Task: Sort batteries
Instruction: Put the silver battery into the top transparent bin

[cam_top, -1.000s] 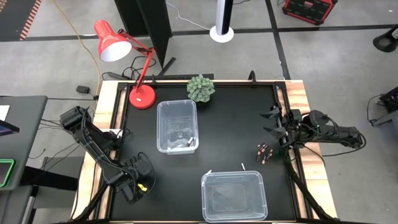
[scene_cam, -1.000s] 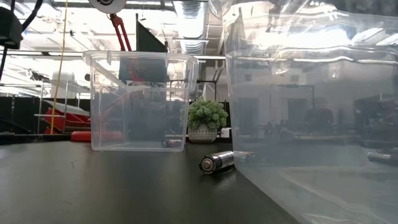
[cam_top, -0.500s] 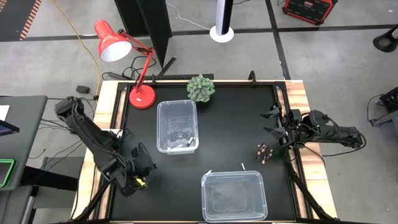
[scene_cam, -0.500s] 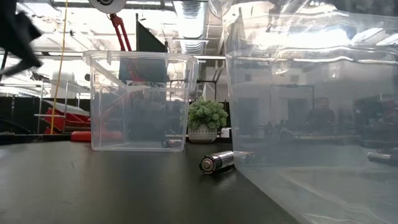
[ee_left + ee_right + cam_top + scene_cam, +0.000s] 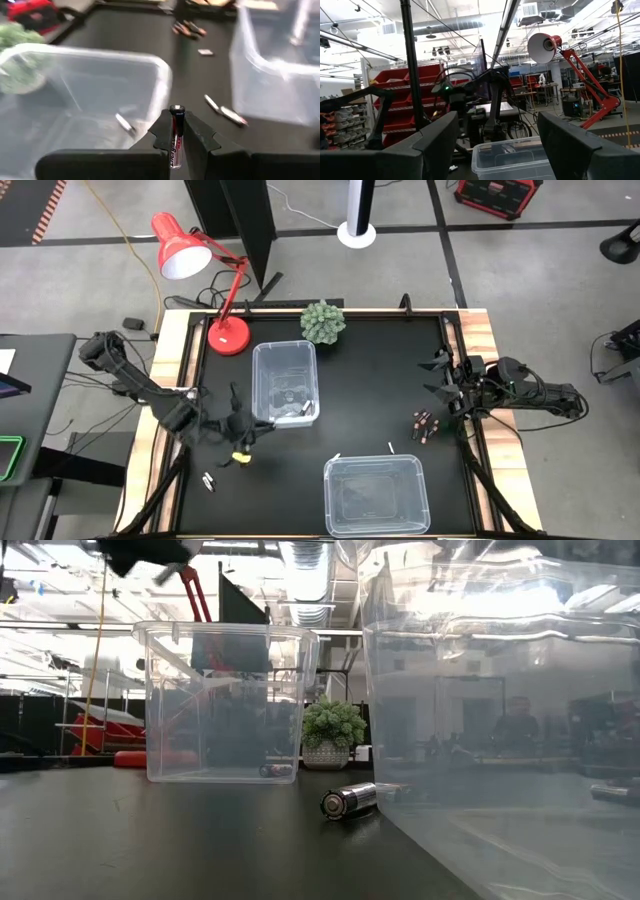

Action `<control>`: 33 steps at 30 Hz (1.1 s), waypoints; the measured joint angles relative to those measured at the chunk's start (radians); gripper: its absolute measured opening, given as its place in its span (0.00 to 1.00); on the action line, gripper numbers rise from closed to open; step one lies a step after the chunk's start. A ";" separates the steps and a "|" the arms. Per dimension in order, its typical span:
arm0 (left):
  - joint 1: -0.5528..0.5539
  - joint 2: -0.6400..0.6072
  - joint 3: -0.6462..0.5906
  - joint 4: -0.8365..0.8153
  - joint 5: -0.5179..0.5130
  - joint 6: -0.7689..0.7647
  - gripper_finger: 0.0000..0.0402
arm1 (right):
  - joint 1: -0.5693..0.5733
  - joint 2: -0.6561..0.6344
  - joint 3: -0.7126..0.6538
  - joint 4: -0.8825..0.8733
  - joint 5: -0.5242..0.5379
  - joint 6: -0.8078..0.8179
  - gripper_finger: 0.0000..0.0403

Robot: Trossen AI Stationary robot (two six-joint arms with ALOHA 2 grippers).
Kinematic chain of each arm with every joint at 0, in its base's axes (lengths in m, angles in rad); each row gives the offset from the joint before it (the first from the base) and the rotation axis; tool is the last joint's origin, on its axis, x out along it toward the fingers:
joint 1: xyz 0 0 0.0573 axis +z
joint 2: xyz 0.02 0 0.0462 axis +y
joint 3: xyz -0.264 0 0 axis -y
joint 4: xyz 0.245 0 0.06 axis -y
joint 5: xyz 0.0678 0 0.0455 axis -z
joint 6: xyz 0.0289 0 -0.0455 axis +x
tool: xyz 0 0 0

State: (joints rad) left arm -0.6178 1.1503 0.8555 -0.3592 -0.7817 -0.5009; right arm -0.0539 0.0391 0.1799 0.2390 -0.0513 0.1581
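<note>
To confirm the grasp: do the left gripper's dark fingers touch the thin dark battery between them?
Touching. The left wrist view shows the left gripper shut on the dark battery, both fingers pressed against its sides.

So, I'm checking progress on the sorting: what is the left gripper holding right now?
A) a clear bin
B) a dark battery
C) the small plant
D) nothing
B: in the left wrist view the left gripper is shut on a dark battery, standing upright between its fingers.

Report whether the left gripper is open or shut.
Shut: in the left wrist view the left gripper has its two fingers clamped on a dark battery beside the clear bin.
</note>
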 joint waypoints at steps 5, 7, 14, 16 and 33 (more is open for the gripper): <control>0.126 0.000 0.000 -0.004 -0.006 0.028 0.05 | 0.000 0.000 0.000 0.000 0.000 0.000 0.72; 0.164 0.000 0.000 -0.022 -0.005 0.028 0.05 | 0.000 0.000 0.000 0.000 0.000 0.000 0.72; 0.224 0.002 0.000 -0.089 0.017 -0.019 0.11 | 0.000 0.000 0.000 0.000 0.000 0.003 0.72; 0.226 0.002 0.000 -0.119 0.017 -0.044 0.16 | 0.000 0.000 0.000 0.000 0.000 0.002 0.72; 0.144 -0.026 0.000 -0.203 0.238 -0.106 0.43 | 0.000 0.000 0.000 0.000 0.000 0.002 0.72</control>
State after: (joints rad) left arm -0.4741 1.1243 0.8555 -0.5624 -0.5440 -0.6072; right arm -0.0540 0.0391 0.1799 0.2386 -0.0513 0.1596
